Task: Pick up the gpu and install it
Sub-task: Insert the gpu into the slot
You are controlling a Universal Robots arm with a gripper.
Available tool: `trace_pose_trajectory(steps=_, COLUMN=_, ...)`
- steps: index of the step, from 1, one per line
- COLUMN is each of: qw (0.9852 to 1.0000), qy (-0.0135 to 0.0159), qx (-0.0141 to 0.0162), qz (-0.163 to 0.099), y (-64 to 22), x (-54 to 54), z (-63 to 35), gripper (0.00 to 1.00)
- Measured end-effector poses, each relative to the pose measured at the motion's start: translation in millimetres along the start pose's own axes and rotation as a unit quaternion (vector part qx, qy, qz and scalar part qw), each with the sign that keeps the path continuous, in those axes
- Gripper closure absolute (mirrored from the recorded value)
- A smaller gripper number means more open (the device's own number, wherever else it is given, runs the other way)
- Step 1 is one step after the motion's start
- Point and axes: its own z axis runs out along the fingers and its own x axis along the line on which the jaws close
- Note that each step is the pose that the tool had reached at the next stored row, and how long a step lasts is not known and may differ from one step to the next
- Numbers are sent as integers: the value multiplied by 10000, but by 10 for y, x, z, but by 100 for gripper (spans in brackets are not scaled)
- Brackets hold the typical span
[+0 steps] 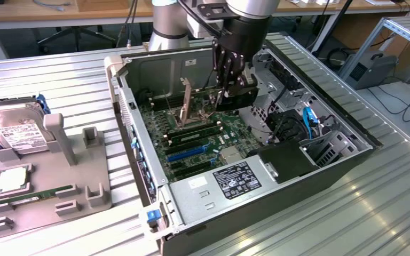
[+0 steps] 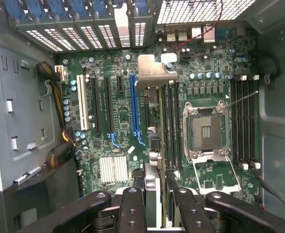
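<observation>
Ribbed metal desk (image 1: 376, 213) bears an open black computer case (image 1: 283, 197); the pincer (image 1: 232, 86) pinches the slim black gpu with pale metal bracket (image 2: 154, 73) edge-down above the case's long blue slot (image 2: 133, 104), long axes parallel.

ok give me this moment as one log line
claw: shut on gpu | gpu: held on edge over motherboard, inside open pc case | hard drive: on grey holder outside case

Ribbed metal tabletop (image 1: 48, 80), wooden desk (image 1: 70, 13) behind, aluminium frame (image 1: 404, 29), floor cables (image 1: 407, 109)
</observation>
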Motion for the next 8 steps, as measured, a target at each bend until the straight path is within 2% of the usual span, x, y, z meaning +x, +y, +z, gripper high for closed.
trace_pose_trajectory(steps=8, qw=10000, qy=0, qx=0, qz=2, y=17, x=36, z=17, gripper=73)
